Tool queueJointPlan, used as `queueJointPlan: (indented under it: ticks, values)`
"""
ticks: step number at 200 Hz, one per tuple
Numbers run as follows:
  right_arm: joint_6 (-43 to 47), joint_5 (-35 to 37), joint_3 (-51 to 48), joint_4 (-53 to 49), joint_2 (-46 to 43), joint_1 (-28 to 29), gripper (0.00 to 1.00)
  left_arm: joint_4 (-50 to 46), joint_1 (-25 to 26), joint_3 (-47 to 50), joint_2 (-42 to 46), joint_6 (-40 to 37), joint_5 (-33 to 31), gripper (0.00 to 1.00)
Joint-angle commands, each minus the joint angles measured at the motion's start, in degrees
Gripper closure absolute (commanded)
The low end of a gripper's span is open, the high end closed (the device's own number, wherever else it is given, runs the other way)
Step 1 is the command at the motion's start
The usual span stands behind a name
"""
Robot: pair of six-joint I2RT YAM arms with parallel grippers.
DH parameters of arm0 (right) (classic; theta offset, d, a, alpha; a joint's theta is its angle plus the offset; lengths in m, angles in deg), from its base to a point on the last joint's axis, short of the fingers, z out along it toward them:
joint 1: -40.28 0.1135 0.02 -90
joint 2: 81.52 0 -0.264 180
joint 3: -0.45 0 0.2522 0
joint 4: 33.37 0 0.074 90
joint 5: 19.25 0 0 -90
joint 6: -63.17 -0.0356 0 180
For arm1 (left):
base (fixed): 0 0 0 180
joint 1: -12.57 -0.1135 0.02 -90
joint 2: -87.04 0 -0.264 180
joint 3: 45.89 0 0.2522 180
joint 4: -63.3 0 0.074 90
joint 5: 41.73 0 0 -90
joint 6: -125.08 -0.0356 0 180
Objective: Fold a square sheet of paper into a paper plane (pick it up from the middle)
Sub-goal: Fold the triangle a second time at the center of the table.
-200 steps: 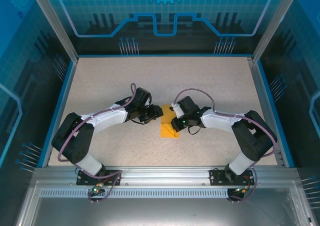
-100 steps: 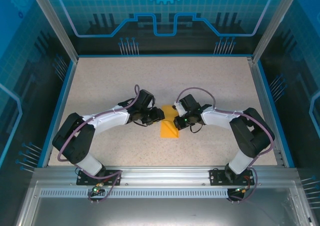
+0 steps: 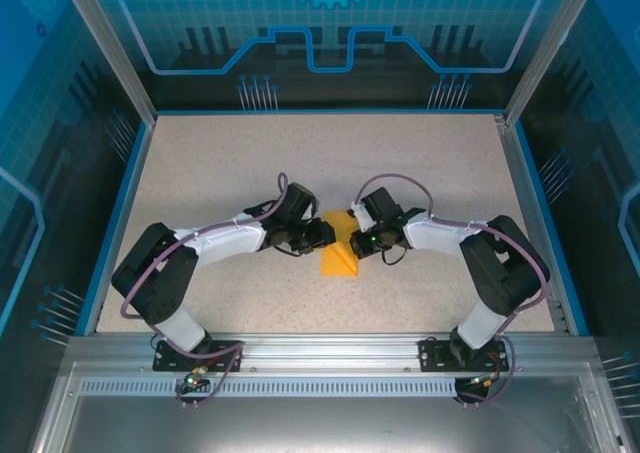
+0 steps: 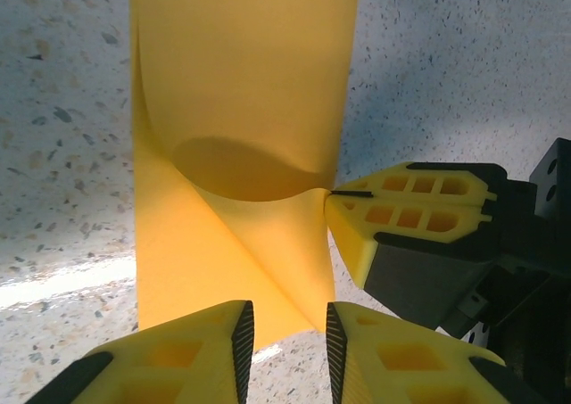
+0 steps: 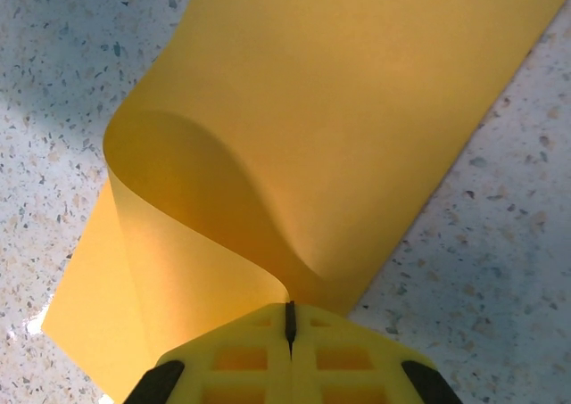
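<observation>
while the right gripper [image 5: 289,319] keeps its ribbed yellow plastic fingers pressed flat together on one corner, the sheet of paper [image 5: 357,110] lies on the pale, speckled, stone-like table [image 3: 420,163], near its middle and between the two arms. the paper is thin, matte and smooth, an even orange-yellow, and reads as a long, straight-edged rectangle. its pinched corner is raised off the surface and rolled back over the rest in a soft arch with no sharp crease, leaving a shaded hollow beneath the curl. in the left wrist view a slanting edge runs from the left side down across the near end of the paper, so that end looks like a triangular flap. the left gripper [image 4: 285,333] has its yellow fingers with dark ridged pads standing partly apart, a clear gap between them. the paper's near edge sits just at that gap, and i cannot tell whether it touches either pad. compared with a second ago, the left arm has reached further in toward the paper, the two grippers now stand closer together, and less of the paper's far end shows from above
</observation>
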Motion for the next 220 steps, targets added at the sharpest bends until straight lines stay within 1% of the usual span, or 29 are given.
queueJointPlan:
  ticks: [1,54,109,220]
  values:
    - [-0.56,0.15,1.15,-1.12,0.03,-0.96,1.0,1.31,0.61,0.3,-1.25,1.17,1.65,0.69]
    - [-0.56,0.75,1.16,-1.53,0.37,-1.12,1.0,3.5,0.99,0.26,-2.66,2.8,2.87,0.72]
    - [-0.47,0.8,1.17,-1.33,0.78,-1.14,1.0,5.93,1.17,0.65,-3.72,4.66,3.94,0.78]
    - [0.01,-0.1,3.28,-1.26,1.57,-1.79,1.0,9.43,1.16,-0.48,-7.57,6.24,4.98,0.79]
